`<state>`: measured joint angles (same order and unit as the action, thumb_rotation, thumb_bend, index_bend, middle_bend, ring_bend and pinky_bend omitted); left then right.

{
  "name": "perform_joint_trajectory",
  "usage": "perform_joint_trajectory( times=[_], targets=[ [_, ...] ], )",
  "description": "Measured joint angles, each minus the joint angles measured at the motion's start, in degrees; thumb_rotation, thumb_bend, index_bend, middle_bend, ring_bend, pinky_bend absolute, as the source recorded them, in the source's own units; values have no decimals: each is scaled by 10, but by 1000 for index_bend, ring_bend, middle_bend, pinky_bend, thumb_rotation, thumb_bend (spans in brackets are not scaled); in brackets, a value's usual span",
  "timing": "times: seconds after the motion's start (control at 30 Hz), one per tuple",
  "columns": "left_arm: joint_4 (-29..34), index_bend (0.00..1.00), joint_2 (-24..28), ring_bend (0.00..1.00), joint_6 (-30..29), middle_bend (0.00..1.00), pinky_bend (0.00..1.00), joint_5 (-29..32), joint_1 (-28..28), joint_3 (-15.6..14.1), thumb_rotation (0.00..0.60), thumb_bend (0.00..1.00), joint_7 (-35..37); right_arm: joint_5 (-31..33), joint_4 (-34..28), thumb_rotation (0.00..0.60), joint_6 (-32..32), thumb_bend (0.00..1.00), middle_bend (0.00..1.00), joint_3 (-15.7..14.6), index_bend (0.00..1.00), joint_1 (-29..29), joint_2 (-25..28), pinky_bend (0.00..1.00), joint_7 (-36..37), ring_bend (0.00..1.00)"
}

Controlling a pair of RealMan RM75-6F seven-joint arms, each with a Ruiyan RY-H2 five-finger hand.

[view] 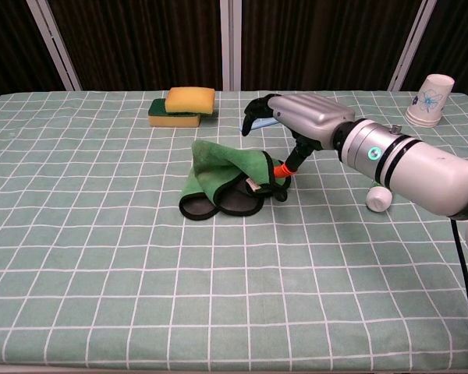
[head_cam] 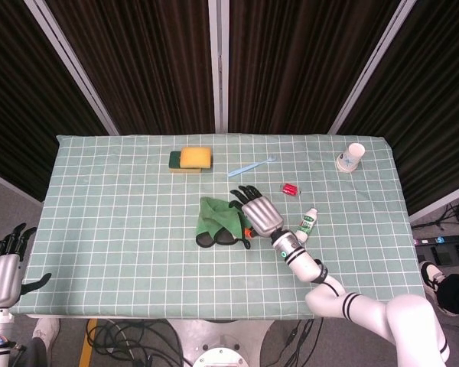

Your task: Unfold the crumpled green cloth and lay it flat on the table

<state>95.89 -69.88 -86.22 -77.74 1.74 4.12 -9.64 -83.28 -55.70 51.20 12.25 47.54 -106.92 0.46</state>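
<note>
- The green cloth (view: 228, 178) lies bunched near the middle of the checked tablecloth (head_cam: 107, 229), folded over itself, its dark-trimmed edges showing at the near side.
- The right hand (view: 295, 115) hovers over the cloth's right edge with fingers spread and nothing in them — the orange-tipped thumb (view: 281, 170) points down, just at the hem (contact cannot be told).
- The left hand (head_cam: 1, 274) hangs off the table's left side, fingers apart, holding nothing.
- The cloth looks light, soft and limp — it will sag and drag rather than slide stiffly.
- Best hold is likely a pinch on the dark trim or a corner, which should peel the top fold open.
</note>
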Motion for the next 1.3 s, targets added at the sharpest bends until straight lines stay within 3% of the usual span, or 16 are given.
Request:
perform_joint_trajectory(
  times=[0.33,0.63,0.83,1.0,1.17,1.3],
  targets=[
    [-5,198,-2,170,5,182,203,0,2,0,600,35,3,-31,-10,600,41,148,129,-19,305,7,-8,87,29,85],
    [-7,198,-2,170,5,182,203,2,1,0,600,36,7,-51,0,600,59,258,129,-31,314,19,-21,89,52,96],
    [-4,198,1,170,5,181,203,2,-1,-1,600,36,12,-54,16,600,64,361,147,-34,456,26,-37,103,63,120],
    [-6,198,1,170,7,182,204,0,2,0,600,36,17,-58,33,600,80,412,217,-31,669,32,-51,131,75,162],
    [-17,198,-5,170,17,182,203,-10,14,5,600,35,34,-52,33,600,91,446,254,-17,759,37,-54,131,67,177],
    [-24,201,-9,170,34,182,203,-19,31,13,600,36,64,-40,18,600,99,450,261,5,766,41,-43,131,57,183]
  ],
)
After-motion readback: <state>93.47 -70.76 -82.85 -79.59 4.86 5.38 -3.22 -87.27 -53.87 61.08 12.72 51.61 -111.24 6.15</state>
